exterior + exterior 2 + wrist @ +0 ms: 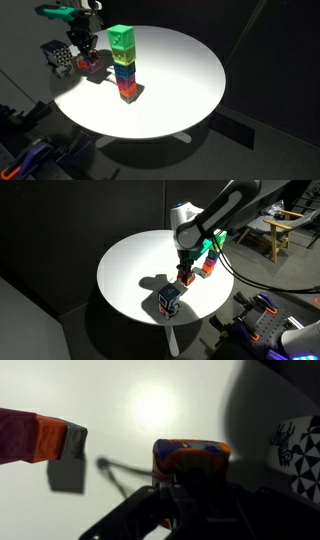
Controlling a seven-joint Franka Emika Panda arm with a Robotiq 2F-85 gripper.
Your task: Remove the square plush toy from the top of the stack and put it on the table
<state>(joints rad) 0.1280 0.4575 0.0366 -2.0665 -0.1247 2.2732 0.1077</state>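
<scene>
Square plush toy (190,455) is hanging in our gripper (186,272) — jaws clamped on it — off the stack (170,300) and low over the table (125,265); if we are releasing this close, it may be tumbling against that stack.

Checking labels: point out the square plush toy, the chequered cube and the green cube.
square plush toy (190,454): wrist view, red-orange facing side.
chequered cube (170,301): in an exterior view, facing side.
green cube (121,38): in an exterior view, front face, atop tower.
</scene>
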